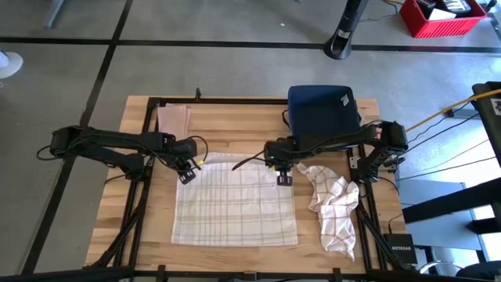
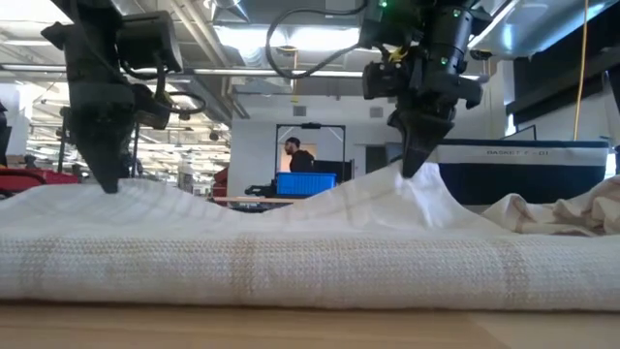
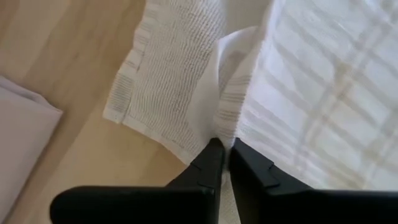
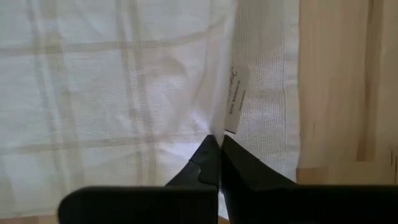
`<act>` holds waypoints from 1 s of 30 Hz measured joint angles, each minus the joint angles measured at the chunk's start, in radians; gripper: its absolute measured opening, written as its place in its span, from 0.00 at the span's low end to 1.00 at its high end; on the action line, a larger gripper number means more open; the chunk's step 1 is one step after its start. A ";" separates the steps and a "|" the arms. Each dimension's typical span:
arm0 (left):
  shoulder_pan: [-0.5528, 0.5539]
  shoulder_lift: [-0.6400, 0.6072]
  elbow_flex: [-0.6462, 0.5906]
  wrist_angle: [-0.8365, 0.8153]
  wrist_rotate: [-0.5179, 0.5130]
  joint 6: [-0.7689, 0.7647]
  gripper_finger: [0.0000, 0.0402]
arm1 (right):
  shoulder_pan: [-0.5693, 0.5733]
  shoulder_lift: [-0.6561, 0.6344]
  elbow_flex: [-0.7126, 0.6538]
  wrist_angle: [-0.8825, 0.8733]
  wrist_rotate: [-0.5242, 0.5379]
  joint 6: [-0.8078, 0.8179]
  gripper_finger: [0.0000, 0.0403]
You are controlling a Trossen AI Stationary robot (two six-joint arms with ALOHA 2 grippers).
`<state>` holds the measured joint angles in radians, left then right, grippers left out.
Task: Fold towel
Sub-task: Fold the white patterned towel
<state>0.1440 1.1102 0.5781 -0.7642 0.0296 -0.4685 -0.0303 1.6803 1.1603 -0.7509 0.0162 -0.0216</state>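
A white towel with faint plaid lines [image 1: 235, 205] lies spread flat on the wooden table. My left gripper [image 1: 186, 175] stands at its far-left corner and is shut on cloth [image 3: 225, 144]. My right gripper [image 1: 283, 180] stands at its far-right corner, next to a small sewn label [image 4: 235, 99], and is also shut on cloth [image 4: 217, 142]. In the low view the towel [image 2: 291, 252] rises to a small peak under the right gripper [image 2: 418, 170], while the left gripper [image 2: 105, 184] sits low on it. My left gripper pinches a puckered fold of the towel [image 3: 225, 124] just in from its far-left hemmed corner [image 3: 127, 109], coming from above with fingers pointing down. The rest of the towel lies on the table. My right gripper pinches a raised fold of the towel [image 4: 214, 127] beside the label near the far-right edge, from above. The cloth is drawn up into a small peak [image 2: 412, 184]; the rest lies on the table.
A crumpled white towel with red checks [image 1: 334, 205] lies right of the spread towel. A dark blue bin [image 1: 322, 110] stands at the far edge, and a folded pinkish cloth [image 1: 174, 119] lies at the far left. Bare wood [image 1: 235, 129] lies between them.
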 joint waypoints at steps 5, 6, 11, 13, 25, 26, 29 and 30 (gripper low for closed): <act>0.000 -0.001 0.000 0.014 -0.055 -0.030 0.06 | 0.000 0.001 0.000 0.000 0.000 0.009 0.01; 0.001 0.001 0.000 0.019 -0.066 -0.030 0.06 | 0.000 0.001 0.000 0.001 0.000 0.007 0.01; 0.001 0.007 0.000 0.018 -0.150 -0.050 0.14 | 0.000 0.001 -0.001 0.005 0.000 -0.002 0.02; 0.001 0.010 0.000 0.016 -0.196 -0.050 0.19 | 0.000 0.001 -0.008 0.029 -0.001 -0.008 0.02; 0.012 0.010 0.000 0.028 -0.239 -0.019 0.29 | 0.000 0.001 -0.031 0.058 -0.009 -0.029 0.02; 0.012 0.010 0.000 0.027 -0.248 -0.011 0.29 | 0.000 0.001 -0.031 0.062 -0.009 -0.035 0.02; 0.012 0.011 -0.001 0.027 -0.254 0.008 0.28 | -0.001 0.001 -0.031 0.079 -0.009 -0.039 0.02; 0.012 0.011 -0.006 0.033 -0.254 0.017 0.27 | -0.001 0.001 -0.031 0.078 -0.008 -0.042 0.02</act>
<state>0.1558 1.1213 0.5720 -0.7315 -0.2245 -0.4519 -0.0311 1.6817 1.1294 -0.6729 0.0077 -0.0632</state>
